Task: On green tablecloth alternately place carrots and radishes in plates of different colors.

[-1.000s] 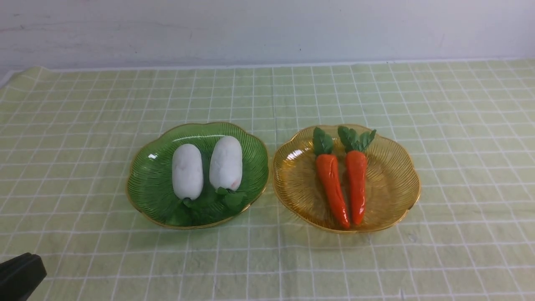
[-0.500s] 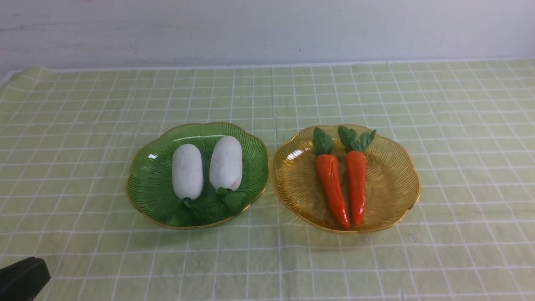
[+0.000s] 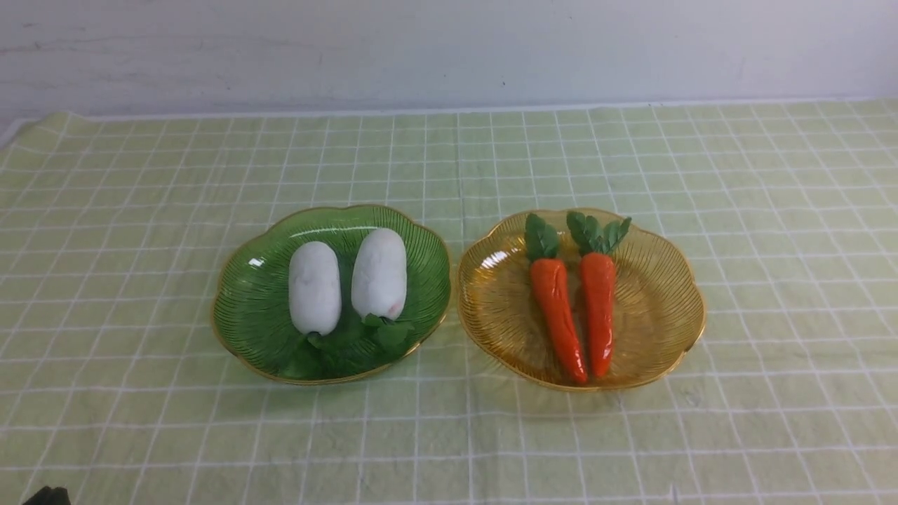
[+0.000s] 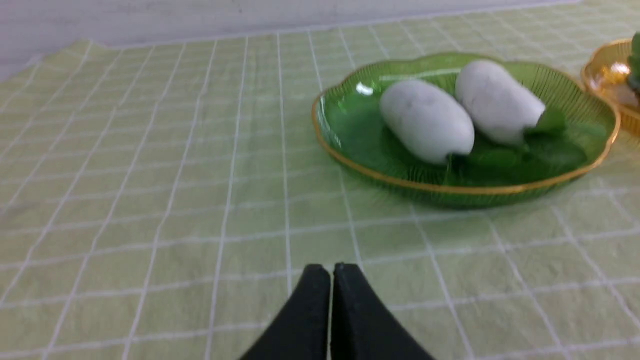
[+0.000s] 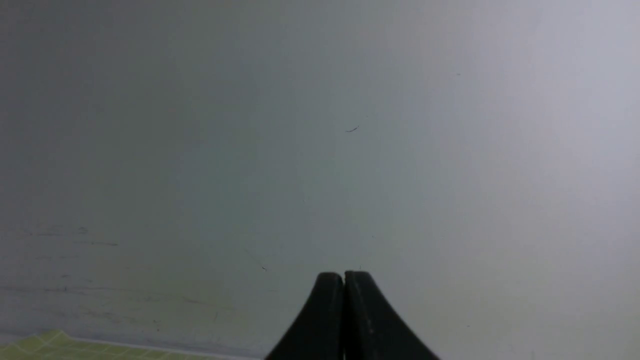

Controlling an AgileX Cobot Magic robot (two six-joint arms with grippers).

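Observation:
Two white radishes (image 3: 314, 287) (image 3: 379, 273) lie side by side in the dark green plate (image 3: 245, 308) at centre left of the green tablecloth (image 3: 449, 435). Two orange carrots (image 3: 558, 317) (image 3: 598, 311) lie side by side in the amber plate (image 3: 666, 308) at centre right. My left gripper (image 4: 331, 272) is shut and empty, low over the cloth, near and left of the green plate (image 4: 350, 150); the radishes (image 4: 426, 121) (image 4: 497, 101) show in its view. In the front view only its tip (image 3: 48, 496) shows at the bottom left corner. My right gripper (image 5: 344, 278) is shut and empty, facing the wall.
A pale grey wall (image 3: 449, 49) rises behind the cloth's far edge. The cloth's left corner (image 3: 42, 123) lies short of the table's side. A corner of cloth (image 5: 50, 345) shows low in the right wrist view.
My left gripper has drawn back toward the bottom left corner of the front view, so only its tip shows now. The plates and vegetables have not moved.

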